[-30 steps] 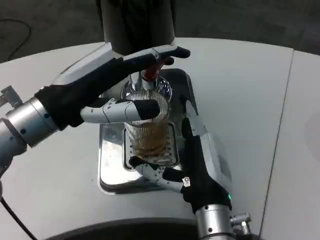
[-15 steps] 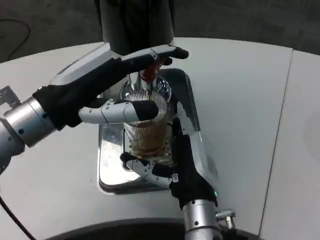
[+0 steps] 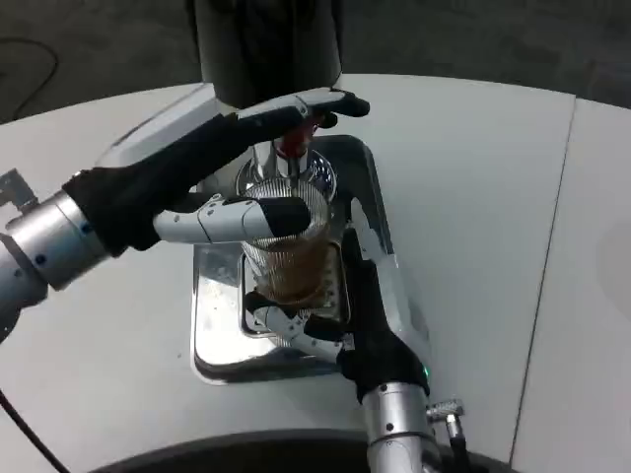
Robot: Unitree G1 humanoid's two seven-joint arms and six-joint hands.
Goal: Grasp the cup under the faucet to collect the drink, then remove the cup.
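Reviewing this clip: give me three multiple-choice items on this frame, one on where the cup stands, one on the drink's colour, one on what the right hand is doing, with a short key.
1. Where is the cup?
A. On the bare white table
B. On the metal drip tray under the faucet
C. Lifted clear above the dispenser

2. What colour is the drink in the cup?
A. Brown
B. Green
C. Clear

3. What is the right hand doing?
A. Resting flat on the table, away from the tray
B. Pressing the faucet lever
C. Reaching for the cup's lower part

Key: 1 B, the cup stands on the tray grate below the spout. 2 A, brown liquid fills its lower part. 3 C, its fingers are open at the cup's base while the left hand reaches the lever.
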